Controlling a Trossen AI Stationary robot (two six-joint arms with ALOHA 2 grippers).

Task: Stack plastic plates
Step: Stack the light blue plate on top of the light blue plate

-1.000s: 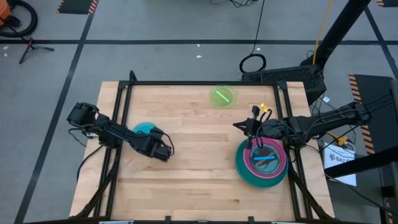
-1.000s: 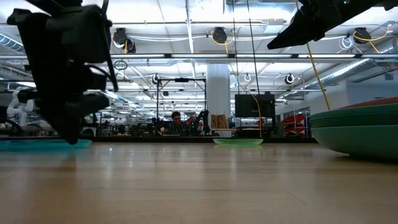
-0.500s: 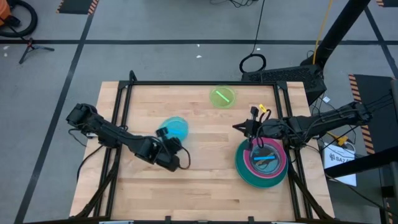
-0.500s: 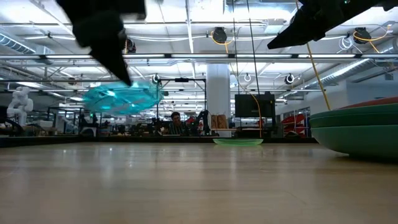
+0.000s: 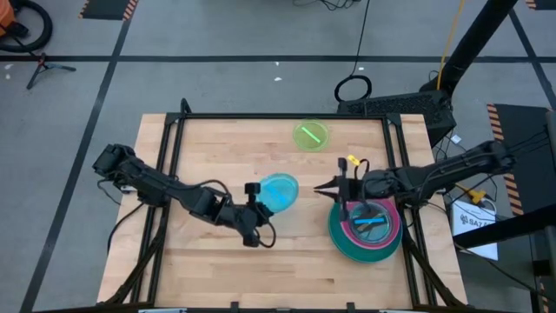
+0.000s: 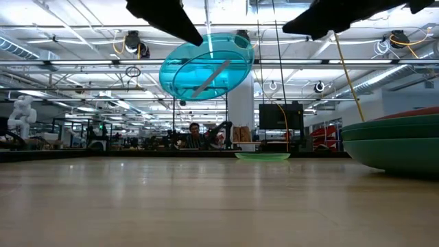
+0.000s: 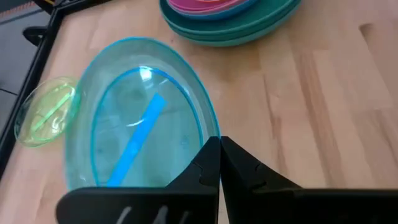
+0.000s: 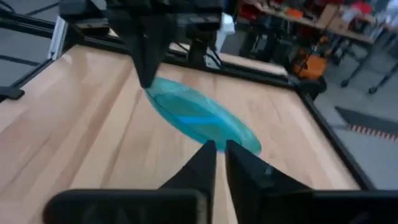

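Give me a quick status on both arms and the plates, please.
Left tool shut on teal plate, held tilted above the table. Right tool over the stack's edge, close to the teal plate. Lime plate still out.

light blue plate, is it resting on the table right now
No, the low view shows the light blue plate tilted in the air well above the table, held at its rim by the left gripper.
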